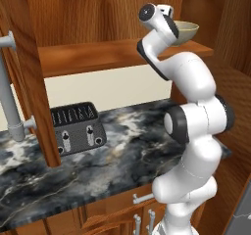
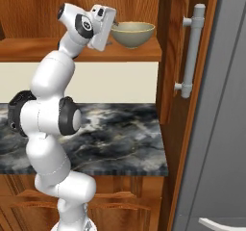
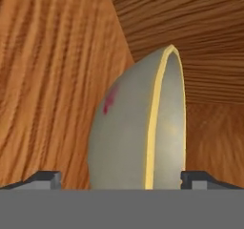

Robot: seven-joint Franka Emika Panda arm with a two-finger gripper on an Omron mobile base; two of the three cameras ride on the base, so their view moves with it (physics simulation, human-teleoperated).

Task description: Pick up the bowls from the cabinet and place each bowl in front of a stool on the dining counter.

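My gripper's two small dark fingers [image 3: 47, 179] are standing wide apart, gripping nothing, with the round greyish-olive ceramic bowl [image 3: 138, 137] sitting between them, its pale rim nearer the right-hand finger. I am seeing that bowl resting on the reddish-brown wooden cabinet shelf [image 2: 96, 54], just beyond the fingertips.

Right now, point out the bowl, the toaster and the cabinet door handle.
bowl [image 2: 132, 34]: right base view, outer wall.
toaster [image 1: 78, 129]: left base view, front face.
cabinet door handle [image 2: 192, 52]: right base view, middle of the bar.
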